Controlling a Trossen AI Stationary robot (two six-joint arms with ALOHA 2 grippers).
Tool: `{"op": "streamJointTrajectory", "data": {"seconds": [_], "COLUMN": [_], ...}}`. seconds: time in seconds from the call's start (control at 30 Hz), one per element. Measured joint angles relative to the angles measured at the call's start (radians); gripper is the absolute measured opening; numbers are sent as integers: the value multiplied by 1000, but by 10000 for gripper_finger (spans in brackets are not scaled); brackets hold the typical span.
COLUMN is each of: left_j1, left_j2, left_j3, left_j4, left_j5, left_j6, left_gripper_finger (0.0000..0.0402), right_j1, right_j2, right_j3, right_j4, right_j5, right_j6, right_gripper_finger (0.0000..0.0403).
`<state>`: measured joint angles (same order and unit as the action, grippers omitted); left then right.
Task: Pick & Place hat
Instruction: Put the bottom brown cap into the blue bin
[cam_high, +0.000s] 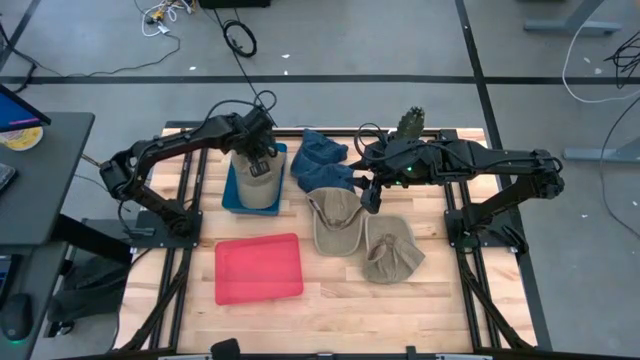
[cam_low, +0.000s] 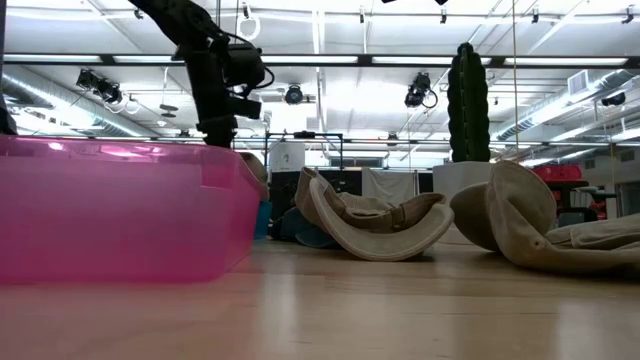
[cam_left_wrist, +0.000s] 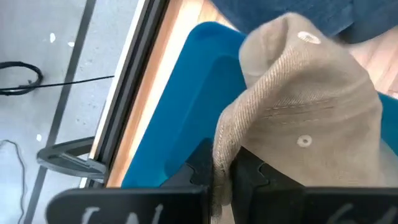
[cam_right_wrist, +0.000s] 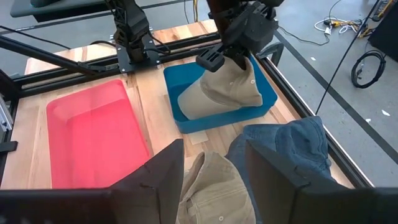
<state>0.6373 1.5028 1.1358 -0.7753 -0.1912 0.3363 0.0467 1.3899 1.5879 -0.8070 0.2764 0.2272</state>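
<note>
- The left gripper (cam_high: 262, 160) is pinched tight on a fold of the tan hat (cam_high: 258, 185), holding it over the blue bin (cam_high: 232, 188) at the back of the worktop (cam_high: 340, 290).
- That hat hangs straight beneath the gripper, its lower part down inside the bin; its long axis runs roughly front to back along the bin.
- The right gripper (cam_high: 371, 195) hovers mid-worktop with its fingers apart and nothing in them, high above a second tan hat (cam_high: 335, 222).
- A third tan hat (cam_high: 392, 250) lies beside that one, a blue hat (cam_high: 322, 160) behind them.
- The red bin (cam_high: 259, 267) sits near the front.
- I can read no writing on any hat.
</note>
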Motion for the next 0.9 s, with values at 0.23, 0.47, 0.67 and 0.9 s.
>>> {"op": "streamJointTrajectory", "data": {"seconds": [0.23, 0.47, 0.67, 0.9], "left_j1": [34, 39, 47, 47], "left_j2": [30, 67, 69, 69], "left_j3": [0, 0, 0, 0], "left_j4": [56, 55, 51, 51], "left_j5": [86, 59, -45, -40], "left_j6": [17, 40, 16, 97], "left_gripper_finger": [25, 26, 27, 27], "right_j1": [0, 0, 0, 0], "right_j2": [0, 0, 0, 0], "right_j3": [0, 0, 0, 0], "right_j4": [0, 0, 0, 0], "right_j5": [0, 0, 0, 1], "right_j6": [0, 3, 3, 1], "right_gripper_finger": [171, 171, 171, 171]}}
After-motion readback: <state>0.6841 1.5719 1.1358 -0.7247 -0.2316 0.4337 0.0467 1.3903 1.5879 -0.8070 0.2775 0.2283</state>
